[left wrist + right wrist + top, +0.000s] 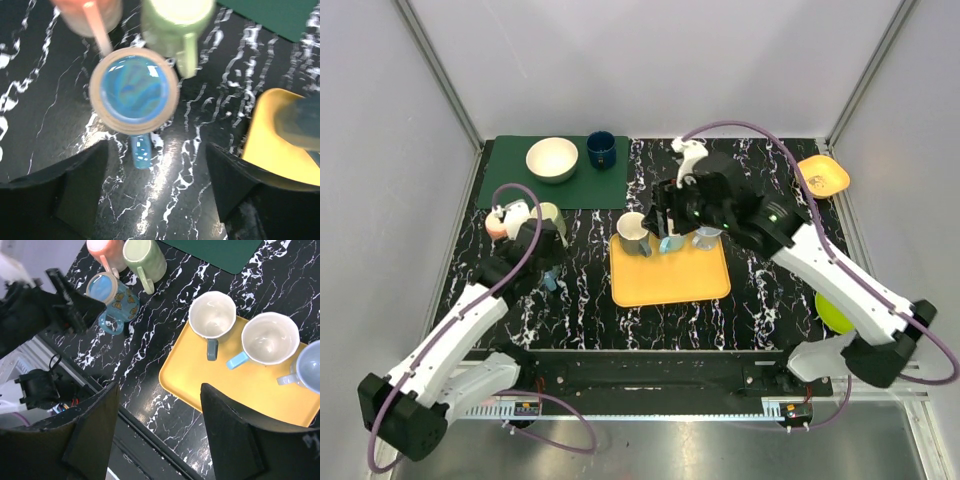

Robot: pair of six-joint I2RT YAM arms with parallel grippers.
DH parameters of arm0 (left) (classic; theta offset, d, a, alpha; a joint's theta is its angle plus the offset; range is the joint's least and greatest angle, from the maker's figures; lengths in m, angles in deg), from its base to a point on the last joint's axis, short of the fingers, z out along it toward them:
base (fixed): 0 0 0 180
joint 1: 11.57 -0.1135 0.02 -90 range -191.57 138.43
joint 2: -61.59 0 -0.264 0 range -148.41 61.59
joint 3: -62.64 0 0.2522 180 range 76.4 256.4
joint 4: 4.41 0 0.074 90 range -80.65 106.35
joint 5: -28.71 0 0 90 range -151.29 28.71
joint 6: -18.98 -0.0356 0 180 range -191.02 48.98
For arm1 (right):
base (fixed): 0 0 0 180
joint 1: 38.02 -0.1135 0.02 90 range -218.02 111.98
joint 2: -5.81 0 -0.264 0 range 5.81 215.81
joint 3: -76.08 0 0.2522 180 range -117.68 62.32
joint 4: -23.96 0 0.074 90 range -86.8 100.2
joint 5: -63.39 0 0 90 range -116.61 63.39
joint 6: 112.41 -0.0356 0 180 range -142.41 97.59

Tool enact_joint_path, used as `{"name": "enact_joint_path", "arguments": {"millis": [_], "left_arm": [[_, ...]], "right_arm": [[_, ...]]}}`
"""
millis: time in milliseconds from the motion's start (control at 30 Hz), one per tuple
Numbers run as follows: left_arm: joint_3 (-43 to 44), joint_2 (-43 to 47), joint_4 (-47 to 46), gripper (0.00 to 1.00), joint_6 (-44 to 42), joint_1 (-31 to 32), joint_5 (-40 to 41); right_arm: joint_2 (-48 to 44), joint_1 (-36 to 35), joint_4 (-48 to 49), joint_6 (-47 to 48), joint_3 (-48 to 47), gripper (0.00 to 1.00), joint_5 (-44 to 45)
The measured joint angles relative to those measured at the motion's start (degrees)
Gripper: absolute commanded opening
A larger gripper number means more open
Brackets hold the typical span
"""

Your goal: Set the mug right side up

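Observation:
A tan butterfly-patterned mug [134, 90] with a blue handle stands on the black marble table. Its upward face is a glossy blue disc inside a tan ring. It also shows in the right wrist view [107, 292]. My left gripper [157, 200] is open and empty just near of the mug, its handle pointing between the jaws. In the top view the left gripper [542, 262] covers most of the mug. My right gripper [157, 435] is open and empty, high over the yellow tray's [200, 385] far edge, and shows in the top view [670, 215].
A pink mug [105, 250] and a pale green mug [145, 257] stand right behind the butterfly mug. Three upright mugs stand on the tray [670, 285]. A green mat [510, 185] holds a white bowl [552, 158] and a navy cup [601, 150]. An orange dish [823, 175] is at the right.

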Motion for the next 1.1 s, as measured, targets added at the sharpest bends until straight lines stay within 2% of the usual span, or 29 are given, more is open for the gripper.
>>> {"name": "enact_joint_path", "arguments": {"millis": [167,400,633,733,867,967,1000,1033,1100], "left_arm": [[-3.7,-2.1,0.6,0.73,0.6,-7.3,-3.4],[-3.8,-7.3,0.3,0.65,2.2,-8.0,-7.9],[-3.7,-15.9,-2.9,0.52,2.4,-8.3,-9.8],[-3.7,-17.1,-3.5,0.38,2.0,-8.9,-10.2],[-3.8,-17.1,-4.6,0.29,1.4,-9.8,-10.7],[-3.8,-17.1,-4.8,0.31,0.6,-11.0,-11.0],[-3.8,-17.1,-4.9,0.34,0.4,-11.3,-11.2],[-3.8,-17.0,-5.0,0.42,0.1,-11.6,-11.4],[-3.9,-17.0,-5.1,0.46,-0.4,-12.1,-11.8]], "right_arm": [[-8.0,0.0,2.1,-0.8,7.0,0.72,0.0],[-10.9,0.0,2.9,-0.7,11.7,0.72,0.0],[-12.7,0.0,4.1,-0.7,14.7,0.72,-0.1],[-13.4,0.0,4.2,-0.7,15.5,0.72,0.0],[-14.0,0.0,4.4,-0.7,16.0,0.72,0.0],[-14.0,0.0,4.9,-0.7,16.2,0.72,0.0],[-14.0,0.0,5.0,-0.7,16.3,0.72,0.0],[-14.0,0.0,5.0,-0.7,16.3,0.72,0.0],[-13.9,0.0,5.1,-0.7,16.3,0.72,0.0]]}}
